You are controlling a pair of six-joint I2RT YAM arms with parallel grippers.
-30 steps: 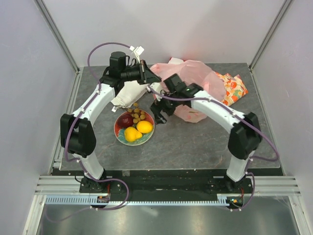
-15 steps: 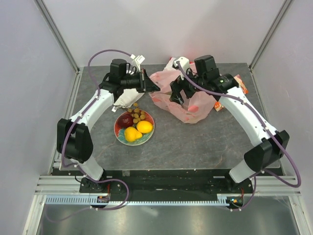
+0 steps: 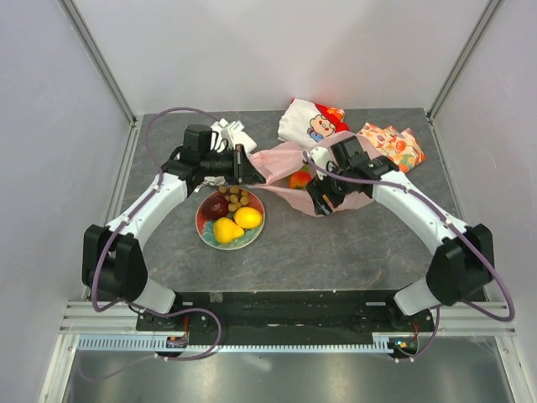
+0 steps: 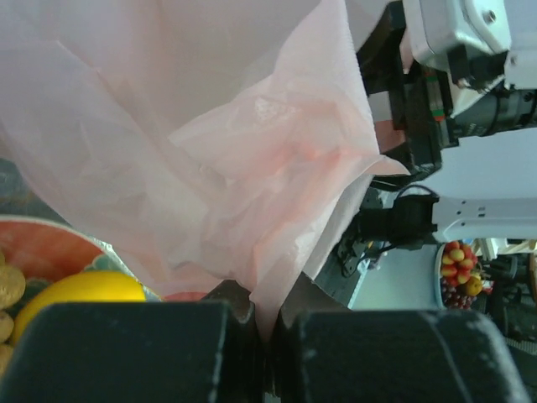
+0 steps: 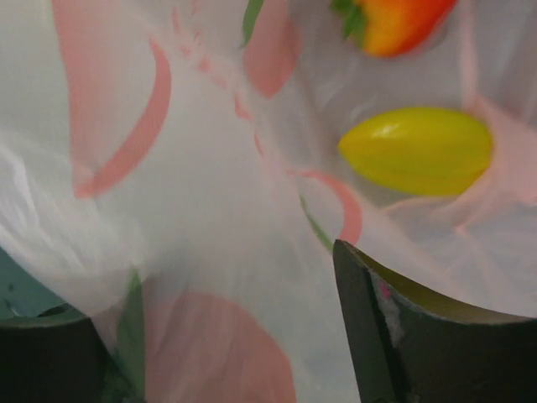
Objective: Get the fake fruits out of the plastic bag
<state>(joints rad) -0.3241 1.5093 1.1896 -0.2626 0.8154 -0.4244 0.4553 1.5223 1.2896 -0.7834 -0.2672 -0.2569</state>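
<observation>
Two cloths are lying beyond the crinkly pale pink plastic bag (image 3: pixel 281 159): a white cartoon-print cloth (image 3: pixel 309 122) and an orange-patterned cloth (image 3: pixel 393 145). My left pincer (image 4: pixel 262 312) is clamping the bag's left edge; my right pincer (image 5: pixel 210 306) is gaping over film, near a glossy yellow fruit (image 5: pixel 415 151) inside. Both arms are reaching inward.

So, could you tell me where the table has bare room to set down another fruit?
Bare table lies on the near side of the red plate and plastic bag, along the front edge. The back is crowded: bag, cartoon-print cloth, orange-patterned cloth.
</observation>
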